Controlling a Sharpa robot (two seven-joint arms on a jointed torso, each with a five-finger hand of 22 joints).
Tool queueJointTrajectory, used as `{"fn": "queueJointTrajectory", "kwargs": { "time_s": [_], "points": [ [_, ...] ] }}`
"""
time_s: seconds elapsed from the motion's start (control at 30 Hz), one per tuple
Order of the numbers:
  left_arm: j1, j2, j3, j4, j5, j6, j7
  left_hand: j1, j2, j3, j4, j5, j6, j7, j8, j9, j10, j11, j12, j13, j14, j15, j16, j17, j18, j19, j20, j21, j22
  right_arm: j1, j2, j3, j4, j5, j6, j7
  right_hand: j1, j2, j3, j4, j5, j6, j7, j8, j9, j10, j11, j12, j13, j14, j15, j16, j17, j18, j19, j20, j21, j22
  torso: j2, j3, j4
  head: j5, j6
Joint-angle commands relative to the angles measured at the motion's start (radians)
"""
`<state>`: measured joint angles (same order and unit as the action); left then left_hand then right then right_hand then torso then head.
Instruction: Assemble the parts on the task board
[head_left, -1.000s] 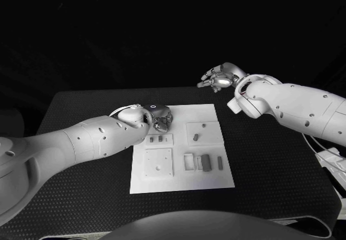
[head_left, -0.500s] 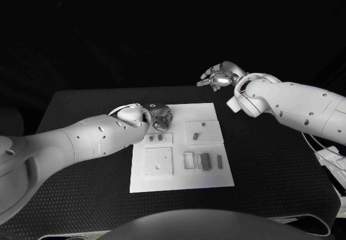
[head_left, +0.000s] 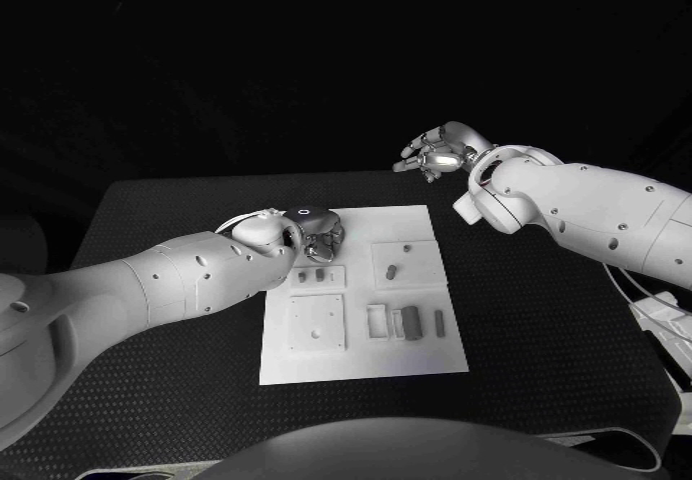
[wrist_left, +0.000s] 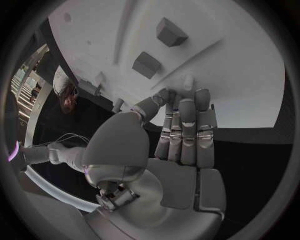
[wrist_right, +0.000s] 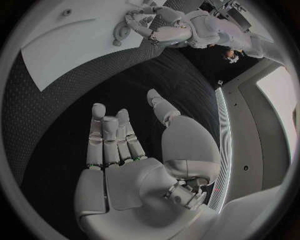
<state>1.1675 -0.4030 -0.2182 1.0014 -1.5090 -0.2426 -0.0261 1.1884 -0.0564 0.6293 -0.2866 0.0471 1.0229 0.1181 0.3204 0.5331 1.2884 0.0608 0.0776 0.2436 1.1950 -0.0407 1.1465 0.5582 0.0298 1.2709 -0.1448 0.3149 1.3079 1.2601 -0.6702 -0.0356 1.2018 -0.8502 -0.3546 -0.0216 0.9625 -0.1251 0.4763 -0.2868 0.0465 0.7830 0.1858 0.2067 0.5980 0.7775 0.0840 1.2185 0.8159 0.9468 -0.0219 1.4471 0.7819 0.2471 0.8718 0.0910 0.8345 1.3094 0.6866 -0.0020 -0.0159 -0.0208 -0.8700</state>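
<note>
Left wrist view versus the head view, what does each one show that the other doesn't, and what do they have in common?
Left wrist view alone: the left hand's palm side, its fingers bent, side by side and holding nothing, tips near the board's edge, and two small blocks close up.

Head view alone: the right hand raised beyond the table's far edge, the whole task board on the black table, and the slim parts in the board's near half.

Both: the left hand over the board's far left corner, and the white board itself.
</note>
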Motion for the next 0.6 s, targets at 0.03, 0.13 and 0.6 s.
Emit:
{"fn": "queueJointTrajectory", "kwargs": {
  "time_s": [0.03,0.13,0.6],
  "points": [
    [-0.018,-0.006,-0.011,0.003,0.051,-0.02,0.039,0.014,0.008,0.009,0.001,0.003,0.008,-0.003,0.006,0.003,0.01,-0.003,0.0,0.002,0.02,-0.013,0.006,0.001,0.057,0.011,-0.001,0.007,0.021,0.0,0.0,0.001,0.001,-0.002,0.01,0.01,-0.001,0.009,-0.004,0.002,0.003,0.002,0.007,0.006,-0.002,-0.005,-0.001,0.005,-0.002,-0.003,-0.001,0.007,-0.001,0.015,0.0,0.009,-0.006,0.013,0.0,-0.0004,-0.0005,0.001,0.001],
    [-0.018,-0.013,-0.01,0.006,0.089,-0.047,0.054,0.014,0.009,0.011,0.001,0.003,0.01,-0.003,0.007,0.004,0.013,-0.004,0.0,0.001,0.023,-0.014,0.007,0.002,0.057,0.014,-0.003,0.008,0.021,0.0,0.0,0.001,0.001,-0.002,0.01,0.011,-0.001,0.009,-0.004,0.002,0.003,0.002,0.007,0.006,-0.002,-0.005,-0.001,0.005,-0.002,-0.003,-0.001,0.007,-0.001,0.015,0.0,0.009,-0.006,0.013,0.0,-0.0005,-0.0009,0.002,0.002],
    [-0.017,-0.056,0.048,0.05,0.136,-0.081,0.074,0.014,0.009,0.014,0.0,0.003,0.013,-0.005,0.007,0.006,0.018,-0.007,-0.002,0.0,0.03,-0.017,0.013,0.005,0.057,0.022,-0.006,0.012,0.022,0.0,-0.005,0.001,0.003,-0.002,0.009,0.011,-0.001,0.009,-0.004,0.002,0.003,0.001,0.007,0.006,-0.002,-0.005,-0.001,0.006,-0.002,-0.003,-0.001,0.007,-0.002,0.015,0.0,0.009,-0.006,0.013,-0.001,0.0,-0.0002,0.002,0.01]
  ]
}}
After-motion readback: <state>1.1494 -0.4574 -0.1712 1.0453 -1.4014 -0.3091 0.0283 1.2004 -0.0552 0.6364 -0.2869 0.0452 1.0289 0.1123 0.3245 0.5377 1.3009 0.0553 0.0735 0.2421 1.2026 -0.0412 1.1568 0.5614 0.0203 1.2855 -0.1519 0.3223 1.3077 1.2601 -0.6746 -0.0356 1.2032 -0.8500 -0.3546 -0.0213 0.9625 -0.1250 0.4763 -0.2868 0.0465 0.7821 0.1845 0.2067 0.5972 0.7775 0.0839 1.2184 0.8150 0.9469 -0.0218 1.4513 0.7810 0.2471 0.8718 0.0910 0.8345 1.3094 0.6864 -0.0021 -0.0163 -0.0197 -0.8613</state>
